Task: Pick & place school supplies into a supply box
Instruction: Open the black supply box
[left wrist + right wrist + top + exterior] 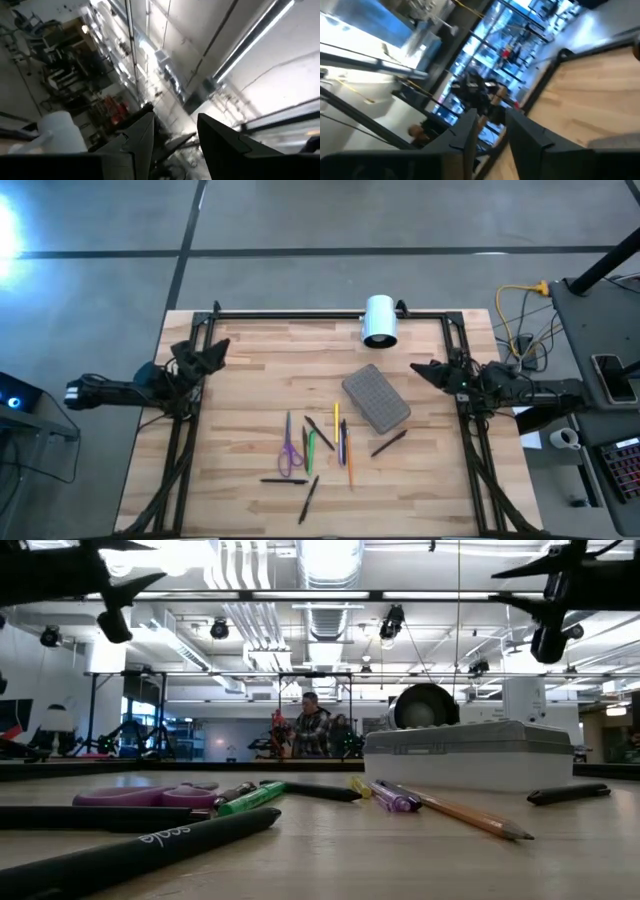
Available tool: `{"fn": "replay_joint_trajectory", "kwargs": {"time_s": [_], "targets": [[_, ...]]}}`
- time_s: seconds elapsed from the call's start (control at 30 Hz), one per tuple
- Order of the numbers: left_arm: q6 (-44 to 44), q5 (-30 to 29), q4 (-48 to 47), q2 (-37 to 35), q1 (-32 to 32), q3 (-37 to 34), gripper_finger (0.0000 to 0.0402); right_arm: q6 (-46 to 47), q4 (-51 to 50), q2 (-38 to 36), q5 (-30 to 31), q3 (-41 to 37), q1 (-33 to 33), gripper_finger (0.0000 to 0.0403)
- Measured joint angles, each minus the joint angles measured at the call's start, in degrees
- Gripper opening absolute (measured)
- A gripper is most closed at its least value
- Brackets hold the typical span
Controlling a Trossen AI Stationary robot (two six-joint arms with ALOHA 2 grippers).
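On the wooden table (pixel 240 370), seen from above, your pencil case (pixel 375 398) is lying closed near the middle, tilted, with the white cylinder (pixel 380 320) lying beyond it at the far edge. The pens and pencils (pixel 340 435) are lying scattered in front of the case, with the purple scissors (pixel 290 448) at the group's left side and one black pen (pixel 389 443) lying apart to the right. Your left gripper (pixel 217 350) is hanging over the table's left edge and your right gripper (pixel 420 369) over the right edge, neither touching anything.

At table height, you are seeing the case (pixel 468 753) sitting flat, the scissors (pixel 140 796) beside a green marker (pixel 250 798), and an orange pencil (pixel 470 817) pointing toward the camera.

Past the left wrist, the fingers (pixel 145 142) are standing spread, gripping nothing.

Past the right wrist, the fingers (pixel 470 135) are showing a gap between them, also empty, with the room and the table's dark frame beyond.
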Motion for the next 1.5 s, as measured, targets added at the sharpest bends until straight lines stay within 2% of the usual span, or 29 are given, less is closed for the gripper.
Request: {"fn": "replay_joint_trajectory", "kwargs": {"time_s": [0.07,0.13,0.2,0.37,0.43,0.53,0.67,0.8,0.93,1.1,1.3,1.5], "targets": [[-0.2,0.5,-1.8,5.9,-0.2,3.4,0.0136,0.4,-4.4,1.8,-1.4,1.7,0.0,0.013],[0.2,0.8,-5.9,13.1,-0.2,8.7,0.0136,0.6,-13.0,3.7,-3.4,4.7,0.0,0.0153],[0.2,1.3,-14.1,20.8,-0.2,14.8,0.0136,0.8,-24.9,6.3,-3.5,8.9,0.0,0.0172],[-0.9,5.6,-37.3,40.7,0.3,31.5,0.0136,0.7,-52.9,13.1,0.9,19.9,0.0,0.0202],[-1.2,8.0,-43.3,48.6,0.9,36.4,0.0136,0.7,-59.9,15.7,1.8,23.1,0.0,0.0205],[-1.1,11.7,-45.2,57.8,2.1,44.2,0.0136,0.8,-65.2,18.8,2.0,25.7,0.0,0.0206],[1.1,14.0,-47.3,69.9,3.0,51.4,0.0136,1.3,-64.1,21.2,1.6,25.0,0.0,0.0206],[5.7,17.4,-47.6,79.0,2.8,59.6,0.0136,3.7,-61.3,22.0,-0.5,21.6,0.0,0.0206],[10.2,18.2,-56.9,87.2,2.5,68.3,0.0136,5.5,-55.5,21.7,-1.4,17.7,0.0,0.0206],[17.1,18.0,-67.2,91.9,2.5,76.2,0.0136,8.1,-50.6,21.7,-1.5,15.5,0.0,0.0206],[22.4,20.1,-67.2,95.0,2.6,77.4,0.0136,9.0,-40.4,24.7,-1.5,12.3,-0.1,0.0206],[23.2,20.0,-60.0,95.0,2.5,72.2,0.0136,13.6,-30.3,29.1,-2.2,7.2,-0.5,0.0206]]}}
